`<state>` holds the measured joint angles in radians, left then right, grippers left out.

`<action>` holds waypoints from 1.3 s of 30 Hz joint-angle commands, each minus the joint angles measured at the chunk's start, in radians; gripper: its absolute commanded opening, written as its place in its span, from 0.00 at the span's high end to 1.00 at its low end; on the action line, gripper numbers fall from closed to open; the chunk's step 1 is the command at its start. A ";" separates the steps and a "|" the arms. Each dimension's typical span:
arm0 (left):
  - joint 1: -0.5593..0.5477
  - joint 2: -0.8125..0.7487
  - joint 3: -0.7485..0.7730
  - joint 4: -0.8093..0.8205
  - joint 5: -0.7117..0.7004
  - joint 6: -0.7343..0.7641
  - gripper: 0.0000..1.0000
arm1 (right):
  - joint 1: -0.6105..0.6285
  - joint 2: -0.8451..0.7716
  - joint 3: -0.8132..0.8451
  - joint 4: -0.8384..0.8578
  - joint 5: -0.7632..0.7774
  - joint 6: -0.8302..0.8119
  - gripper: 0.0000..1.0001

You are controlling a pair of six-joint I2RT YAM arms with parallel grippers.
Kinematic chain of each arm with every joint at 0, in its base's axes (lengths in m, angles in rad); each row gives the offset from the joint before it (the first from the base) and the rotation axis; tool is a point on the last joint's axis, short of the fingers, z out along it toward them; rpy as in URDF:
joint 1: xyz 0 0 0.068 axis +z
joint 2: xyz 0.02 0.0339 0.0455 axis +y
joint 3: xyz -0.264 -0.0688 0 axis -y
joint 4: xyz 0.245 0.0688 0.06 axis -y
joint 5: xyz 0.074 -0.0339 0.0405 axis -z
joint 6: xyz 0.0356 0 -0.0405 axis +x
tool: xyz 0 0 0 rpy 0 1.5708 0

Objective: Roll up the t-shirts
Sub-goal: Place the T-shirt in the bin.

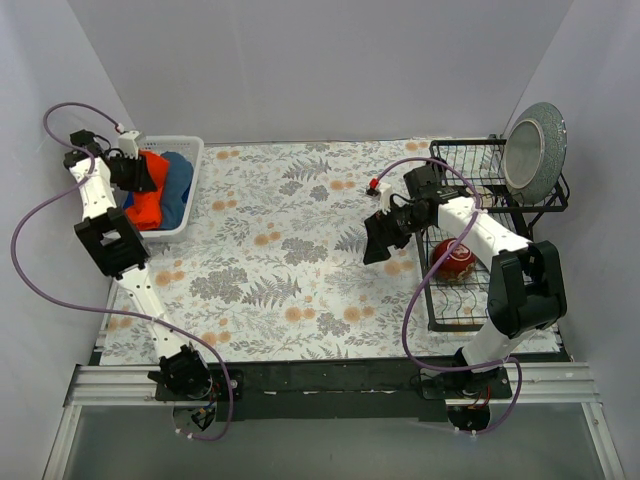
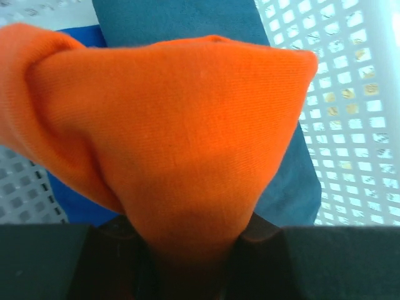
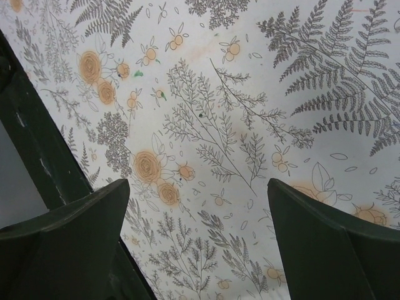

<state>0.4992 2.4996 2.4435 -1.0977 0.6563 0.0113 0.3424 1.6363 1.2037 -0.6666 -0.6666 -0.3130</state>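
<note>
The orange-red t-shirt (image 1: 150,195) lies bunched in the white basket (image 1: 190,200) at the far left, with the teal-blue t-shirt (image 1: 178,185) beside it and a royal blue t-shirt (image 1: 127,200) peeking out underneath. My left gripper (image 1: 138,172) is shut on a fold of the orange-red t-shirt (image 2: 181,144), which fills the left wrist view; the teal-blue t-shirt (image 2: 187,22) and royal blue t-shirt (image 2: 78,200) show behind it. My right gripper (image 1: 380,240) hovers open and empty over the patterned cloth, right of centre; its fingers (image 3: 75,219) stand wide apart.
A floral tablecloth (image 1: 290,260) covers the table. A black wire rack (image 1: 470,200) at the right holds a glossy dark-red bowl (image 1: 458,260) and an upright grey plate (image 1: 535,150). The basket's white lattice wall (image 2: 350,112) is close to the left gripper.
</note>
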 commanded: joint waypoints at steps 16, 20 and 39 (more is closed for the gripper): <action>-0.076 -0.199 0.000 -0.028 -0.319 0.111 1.00 | -0.002 0.002 0.016 -0.005 0.082 -0.058 0.02; -0.077 -0.199 0.055 -0.039 -0.389 0.085 1.00 | -0.002 0.005 0.011 -0.011 0.087 -0.070 0.01; -0.087 0.013 0.057 0.235 -0.544 -0.007 0.90 | -0.002 -0.053 -0.078 0.001 0.104 -0.084 0.01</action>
<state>0.4164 2.4958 2.4752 -0.9806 0.1181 0.0509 0.3420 1.6310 1.1481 -0.6716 -0.5705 -0.3782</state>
